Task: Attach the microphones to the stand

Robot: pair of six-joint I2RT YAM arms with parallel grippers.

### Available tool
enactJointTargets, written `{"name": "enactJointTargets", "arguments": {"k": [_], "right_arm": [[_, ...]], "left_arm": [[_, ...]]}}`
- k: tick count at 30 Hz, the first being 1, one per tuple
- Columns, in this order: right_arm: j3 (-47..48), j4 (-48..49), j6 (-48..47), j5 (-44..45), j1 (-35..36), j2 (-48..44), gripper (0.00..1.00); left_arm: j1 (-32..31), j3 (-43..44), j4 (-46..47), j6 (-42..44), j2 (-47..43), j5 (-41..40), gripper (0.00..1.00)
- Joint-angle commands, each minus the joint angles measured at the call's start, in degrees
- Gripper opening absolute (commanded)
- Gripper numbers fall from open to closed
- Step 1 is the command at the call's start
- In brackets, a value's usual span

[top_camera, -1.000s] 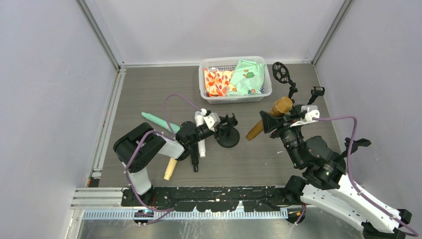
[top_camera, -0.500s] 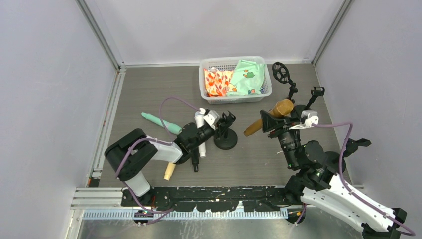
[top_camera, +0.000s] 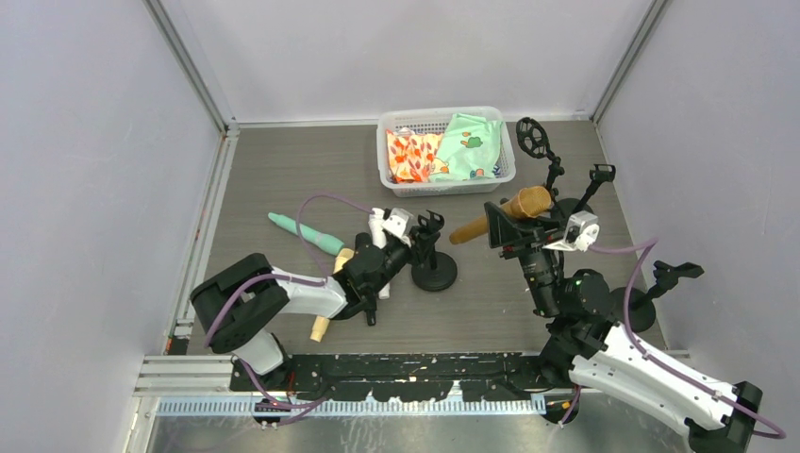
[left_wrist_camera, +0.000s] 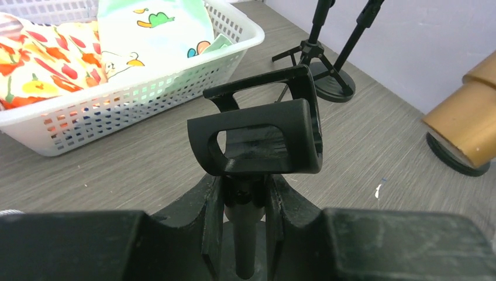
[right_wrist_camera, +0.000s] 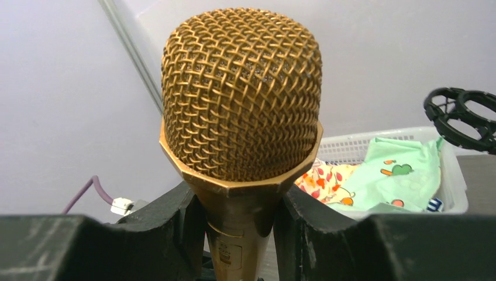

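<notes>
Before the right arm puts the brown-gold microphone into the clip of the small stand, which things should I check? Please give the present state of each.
1. The left gripper is closed on the post of the stand, below the clip: ok.
2. The right gripper is closed on the brown-gold microphone: ok.
3. The clip is empty: ok.
4. The microphone's tail is at the clip: not ok; the top view shows a gap between them.
5. The stand's base sits flat on the table: cannot tell.

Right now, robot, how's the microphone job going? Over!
Left hand shut on stand. Right hand shut on gold microphone, tail near the clip. Clip empty, nothing blocking it.
</notes>
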Motion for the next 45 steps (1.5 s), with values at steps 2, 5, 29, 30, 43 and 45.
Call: {"name": "enactJointTargets", "arguments": {"k": [2,5,29,30,43,45], "right_arm": [[0.66,9.73,-2.77,-4.72,0.09,1.94,0.01],[1.19,11.36,-4.35,-6.02,0.07,3.72,0.01],[4.43,17.54,-10.06,-8.85,0.08,13.15,0.01],[4.11,18.19,-10.23,-8.64,0.08,13.44,0.01],[-0.95,19.81,-12.41,-12.53,0.08,17.25,0.01],[-1.26,17.53,-13.37,-13.89,0.09,17.25,0.01]], "left_arm": [[-0.16,0.76,2.68,-7.49,-2.64,-0.50,0.01],[-0.16,-0.01,6.12,-8.52,-1.27,1.14,0.01],[-0.21,-1.20,8.38,-10.74,0.58,5.68,0.00],[-0.17,-1.19,8.48,-10.74,0.56,5.90,0.00],[-0.28,-1.15,9.19,-14.58,0.65,7.04,0.00],[-0.46,-1.08,9.18,-14.83,0.78,7.11,0.00]]}}
